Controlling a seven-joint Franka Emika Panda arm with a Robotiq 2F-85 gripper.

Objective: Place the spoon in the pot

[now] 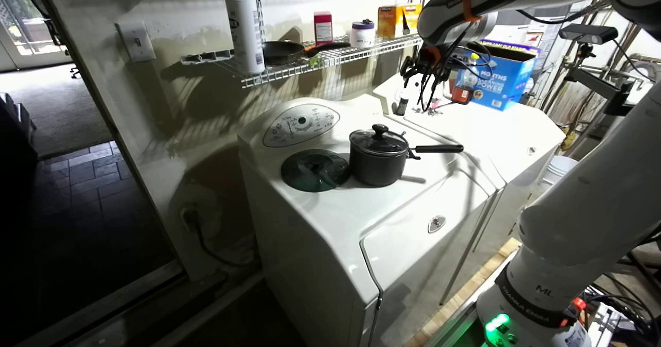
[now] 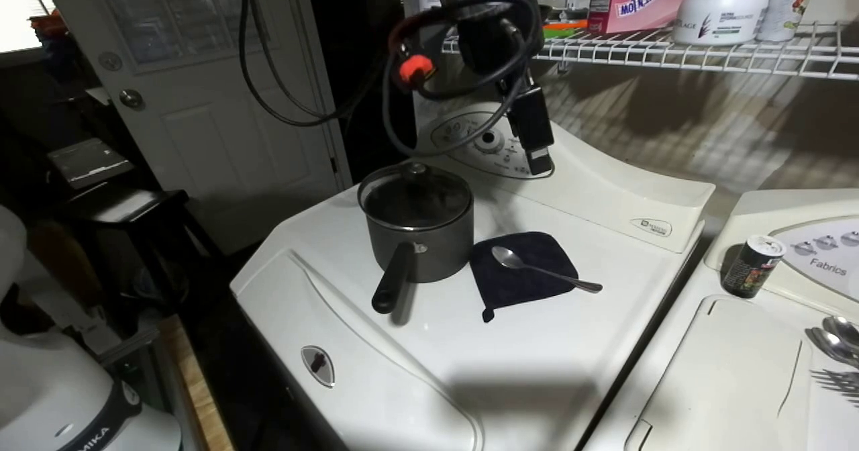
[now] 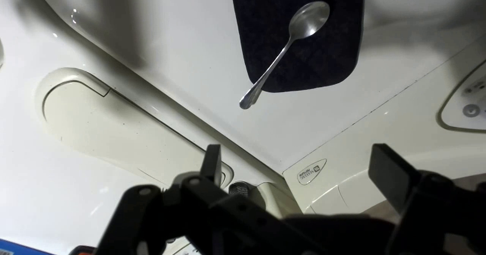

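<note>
I hold my black gripper [image 3: 300, 167] with fingers spread; at twelve o'clock in the wrist view, a silver metal spoon [image 3: 294, 34] lies across the edge of a navy cloth pad [image 3: 315, 57], bowl toward one o'clock. In an exterior view, a round dark grey metal saucepan [image 2: 439, 249], glass lid [image 2: 429, 203] on, sits at the pad's ten o'clock.

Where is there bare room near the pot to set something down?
Widest bare patch: the white top, bordered by pot handle, potholder and next machine. A narrower strip lies between potholder and control panel. Crowded: around the pot, with green disc and potholder close beside it, the spoon on the potholder.
</note>
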